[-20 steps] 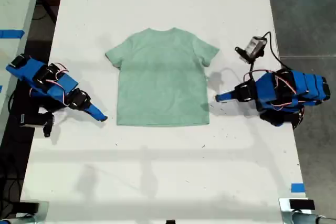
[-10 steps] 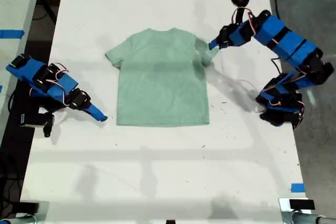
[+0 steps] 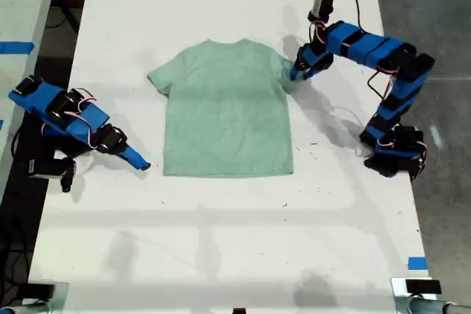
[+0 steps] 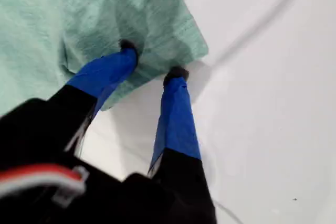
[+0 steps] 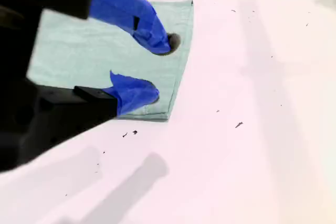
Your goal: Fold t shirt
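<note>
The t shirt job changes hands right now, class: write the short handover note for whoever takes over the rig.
My first gripper: jaws open, tips down at the sleeve on the exterior view's right, one on the cloth, one at its edge; nothing pinched yet.
My second gripper: jaws open, low over the table beside the hem corner on the exterior view's left.
The t shirt lies flat and unfolded mid-table.
Done: the approach to the sleeve.
Left: every fold.

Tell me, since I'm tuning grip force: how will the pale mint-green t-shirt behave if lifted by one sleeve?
The pale mint-green t-shirt lies flat and thin on the white table, so it is probably floppy and will drape. It already puckers where my first gripper straddles the sleeve edge, suggesting soft, light cloth. The rest would likely drag.
</note>
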{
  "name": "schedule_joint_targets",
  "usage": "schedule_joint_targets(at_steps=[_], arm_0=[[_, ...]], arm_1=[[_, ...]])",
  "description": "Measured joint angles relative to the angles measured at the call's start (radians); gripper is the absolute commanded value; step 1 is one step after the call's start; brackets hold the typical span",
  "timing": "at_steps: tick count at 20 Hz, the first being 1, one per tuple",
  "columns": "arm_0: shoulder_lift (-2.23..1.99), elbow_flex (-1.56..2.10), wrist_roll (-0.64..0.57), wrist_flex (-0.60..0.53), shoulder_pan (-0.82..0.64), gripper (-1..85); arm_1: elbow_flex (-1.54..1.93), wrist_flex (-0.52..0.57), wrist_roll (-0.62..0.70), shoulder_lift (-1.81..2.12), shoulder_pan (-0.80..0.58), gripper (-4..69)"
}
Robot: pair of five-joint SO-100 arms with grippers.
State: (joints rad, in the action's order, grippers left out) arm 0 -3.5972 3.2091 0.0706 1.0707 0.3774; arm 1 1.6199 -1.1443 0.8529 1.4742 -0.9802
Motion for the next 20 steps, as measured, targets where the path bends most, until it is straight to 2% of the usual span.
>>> schedule_joint_targets(at_steps=[9, 10, 11, 15, 20], arm_0=[[0.0, 0.0, 0.0, 0.0, 0.0, 11.2], [0.0, 0.0, 0.0, 0.0, 0.0, 11.2], [0.0, 0.0, 0.0, 0.0, 0.0, 11.2], [0.0, 0.0, 0.0, 0.0, 0.0, 11.2], [0.0, 0.0, 0.0, 0.0, 0.0, 11.2]], arm_1=[[-0.143, -0.005, 0.023, -0.146, -0.06, 13.7], [-0.175, -0.028, 0.023, -0.183, -0.066, 9.5], [-0.213, -0.061, 0.02, -0.212, -0.069, 0.3], [-0.276, -0.094, 0.008, -0.276, -0.064, 0.3], [-0.279, -0.137, 0.005, -0.12, -0.029, 0.4]])
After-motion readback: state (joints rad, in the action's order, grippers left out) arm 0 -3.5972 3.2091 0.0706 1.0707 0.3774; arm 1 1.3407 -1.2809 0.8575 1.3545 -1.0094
